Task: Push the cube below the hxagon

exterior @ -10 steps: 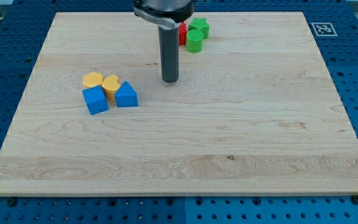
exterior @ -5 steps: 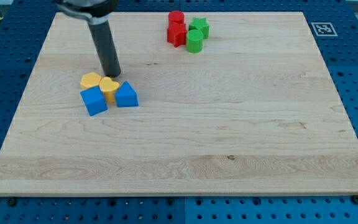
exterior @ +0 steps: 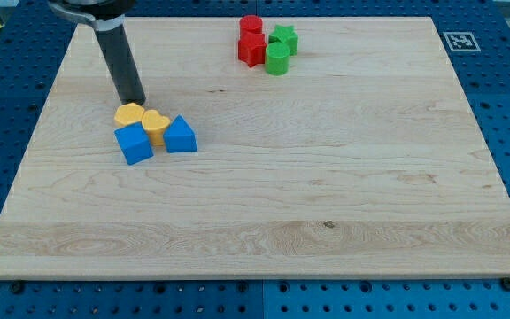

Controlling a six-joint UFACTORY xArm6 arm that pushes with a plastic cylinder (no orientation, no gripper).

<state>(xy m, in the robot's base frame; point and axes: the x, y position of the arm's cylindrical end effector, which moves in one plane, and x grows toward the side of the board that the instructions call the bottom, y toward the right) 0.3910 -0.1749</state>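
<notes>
While my tip (exterior: 133,99) sits just above yellow hexagon (exterior: 130,113), blue cube (exterior: 135,142) touching below

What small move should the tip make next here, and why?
Probably swing my tip around to the view's left of the blue cube. The cube already sits just below the yellow hexagon, slightly right, and my tip is above the hexagon, wrongly placed to nudge the cube.

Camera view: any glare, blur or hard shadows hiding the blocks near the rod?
Camera view: light is even, no glare on the board; shadows are faint. The blue cube, yellow hexagon and yellow heart are sharp. My tip sits just above the hexagon; the rod's mount is cut off at the view's top.
</notes>
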